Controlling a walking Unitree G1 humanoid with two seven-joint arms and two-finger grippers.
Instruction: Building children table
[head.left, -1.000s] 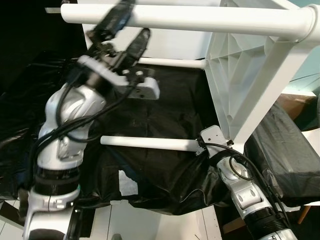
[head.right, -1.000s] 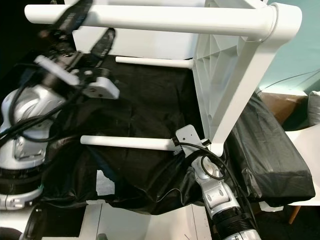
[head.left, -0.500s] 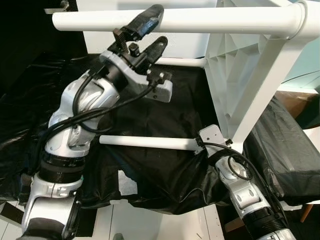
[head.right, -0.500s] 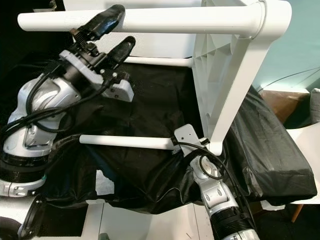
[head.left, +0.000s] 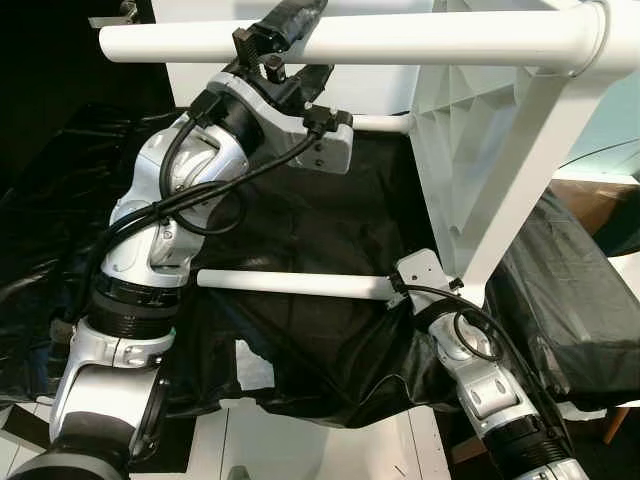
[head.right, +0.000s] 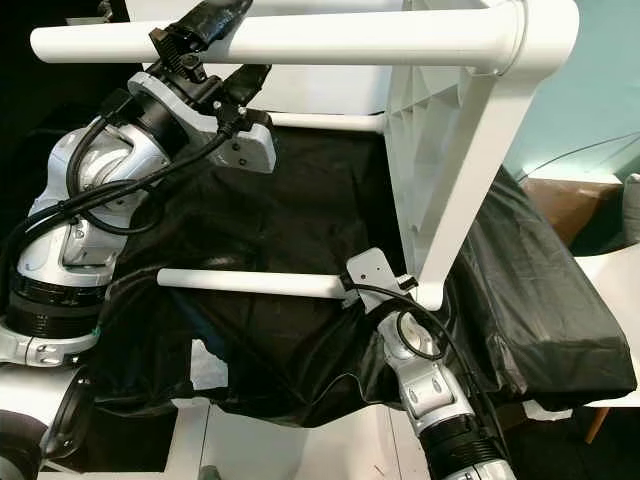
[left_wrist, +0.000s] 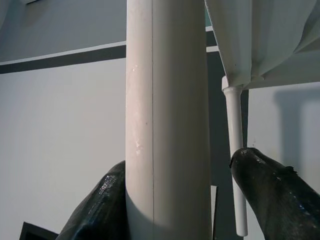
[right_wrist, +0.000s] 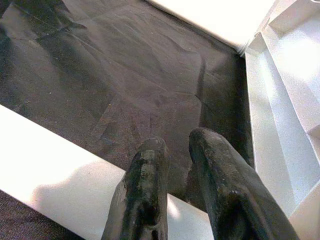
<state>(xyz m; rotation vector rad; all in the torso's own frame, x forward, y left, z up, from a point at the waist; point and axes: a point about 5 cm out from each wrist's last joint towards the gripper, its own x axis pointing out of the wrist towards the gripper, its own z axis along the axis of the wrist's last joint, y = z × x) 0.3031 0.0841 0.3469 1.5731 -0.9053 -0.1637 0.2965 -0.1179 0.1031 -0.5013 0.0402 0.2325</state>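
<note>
Children's table (head.left: 470, 130) lay on its side over black plastic sheeting (head.left: 320, 230), white, ribbed underside of the top facing the robot at about 2 o'clock in the head views. Three legs stuck out toward 9 o'clock: thick upper leg (head.left: 340, 42) across the top at 12 o'clock, a thin far leg (head.left: 385, 124) behind it, and a lower leg (head.left: 290, 284) near centre.

Left gripper (head.left: 292, 45) was raised to 11 o'clock and sat astride the upper leg, one black finger above it, the other below. In the left wrist view the upper leg (left_wrist: 167, 120) ran between the two fingers (left_wrist: 270, 195); one finger touched the leg, the other stood a little off it, so the jaws were wide and not yet clamped.

Right arm (head.left: 480, 370) came up from 5 o'clock, its white wrist block at the inner end of the lower leg, next to the table top's bottom corner. Right gripper (right_wrist: 175, 170): the two fingers were close together, narrow gap, nothing seen between them, tips over the black sheeting, with the lower leg (right_wrist: 55, 175) crossing just under them. Contact with that leg: cannot tell.

White floor (head.left: 300, 440) showed at 6 o'clock under the sheeting's edge.
</note>
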